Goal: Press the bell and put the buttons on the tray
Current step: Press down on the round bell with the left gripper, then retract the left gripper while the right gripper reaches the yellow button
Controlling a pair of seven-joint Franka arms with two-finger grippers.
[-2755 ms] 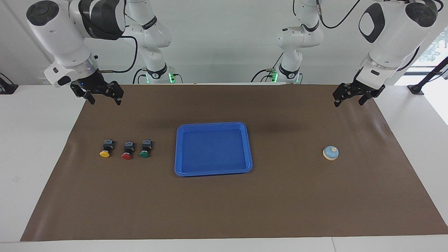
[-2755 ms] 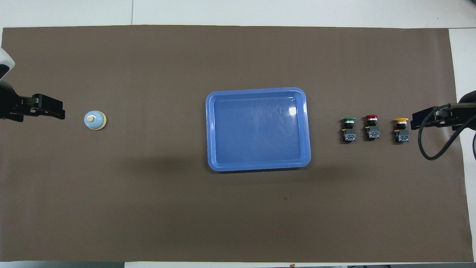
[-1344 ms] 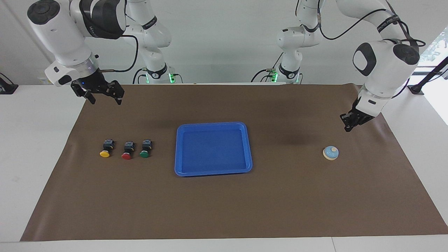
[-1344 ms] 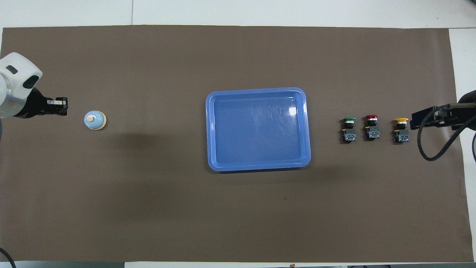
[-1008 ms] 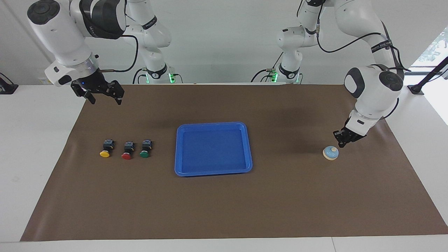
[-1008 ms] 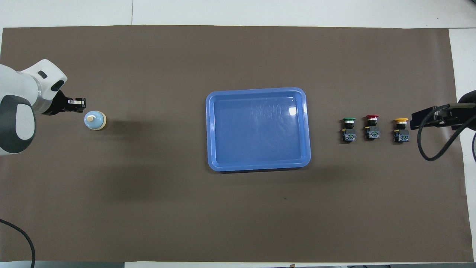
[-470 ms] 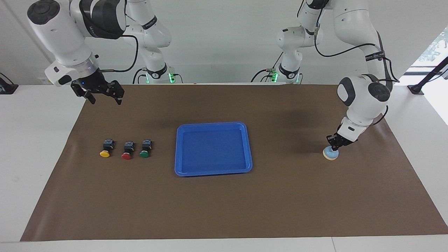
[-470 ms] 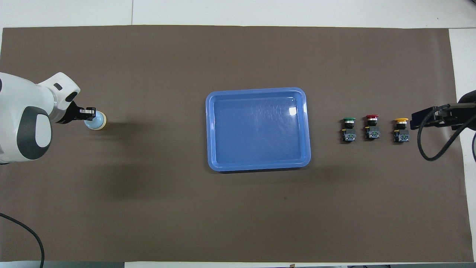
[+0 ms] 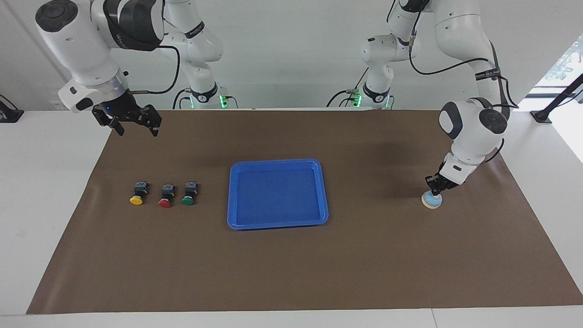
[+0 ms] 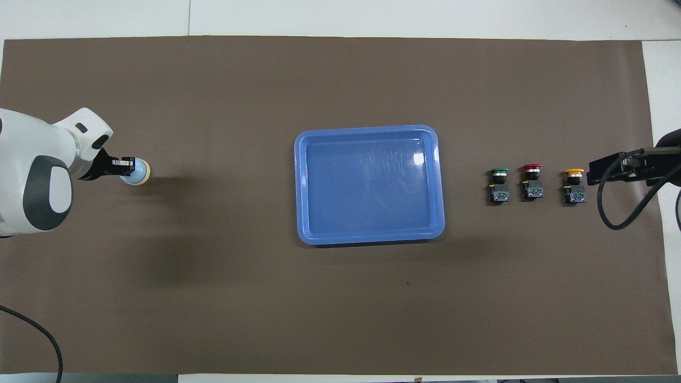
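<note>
The light-blue bell point(image 9: 431, 202) sits on the brown mat toward the left arm's end of the table. My left gripper point(image 9: 435, 190) is shut, and its tips rest on top of the bell and hide the knob. In the overhead view the left gripper point(image 10: 126, 166) covers part of the bell point(image 10: 141, 172). The blue tray point(image 9: 278, 161) lies empty at the mat's middle; it also shows in the overhead view point(image 10: 367, 128). The yellow button point(image 9: 138, 193), the red button point(image 9: 166, 196) and the green button point(image 9: 189, 193) lie in a row toward the right arm's end. My right gripper point(image 9: 135, 129) waits open in the air, over the mat's edge at the right arm's end.
A brown mat point(image 9: 291, 273) covers most of the white table point(image 9: 41, 182). In the overhead view the right gripper point(image 10: 601, 170) overlaps the mat beside the yellow button point(image 10: 574, 186). A black cable point(image 10: 612, 213) hangs from the right arm.
My left gripper shut, swung down from above the mat's end and came onto the bell's top. The right arm, the tray and the buttons have not moved.
</note>
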